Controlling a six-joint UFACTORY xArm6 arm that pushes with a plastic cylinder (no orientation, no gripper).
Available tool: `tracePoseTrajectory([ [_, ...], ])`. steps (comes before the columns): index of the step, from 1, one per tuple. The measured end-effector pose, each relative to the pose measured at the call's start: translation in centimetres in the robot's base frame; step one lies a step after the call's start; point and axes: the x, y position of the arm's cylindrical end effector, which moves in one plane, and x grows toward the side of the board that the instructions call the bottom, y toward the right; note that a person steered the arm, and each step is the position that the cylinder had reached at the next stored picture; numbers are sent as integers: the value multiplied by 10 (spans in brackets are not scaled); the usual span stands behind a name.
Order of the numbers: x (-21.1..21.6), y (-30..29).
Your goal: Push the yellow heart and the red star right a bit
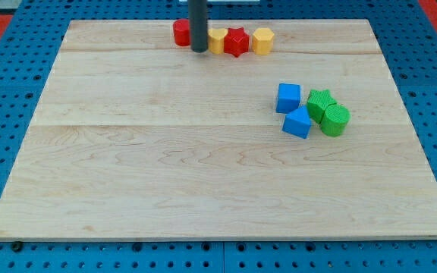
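In the camera view, the main risk is the crowded far row. The yellow heart (216, 40) touches the red star (236, 42), and the star sits just beside a yellow hexagonal block (262, 40) on its right. A rightward push probably carries that block along too, or makes the row buckle so the star slips toward the near or far side. A red block (181, 32), shape unclear behind the rod, sits just left of it and could be dragged if the rod swings back.

The rod comes straight down from the far edge, upright. My tip (199, 50) rests on the wooden board (203, 182), between the red block and the yellow heart, at the heart's left side; contact cannot be told. There are no jaws, only the bare rod.

Two blue blocks (287, 98) (297, 123), a green star (321, 102) and a green cylinder (335, 120) cluster well apart, nearer and to the right.
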Motion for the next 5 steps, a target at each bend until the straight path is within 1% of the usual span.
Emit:
tracePoseTrajectory([
  [1, 0, 1],
  [3, -4, 54],
  [4, 17, -1],
  [5, -22, -122],
])
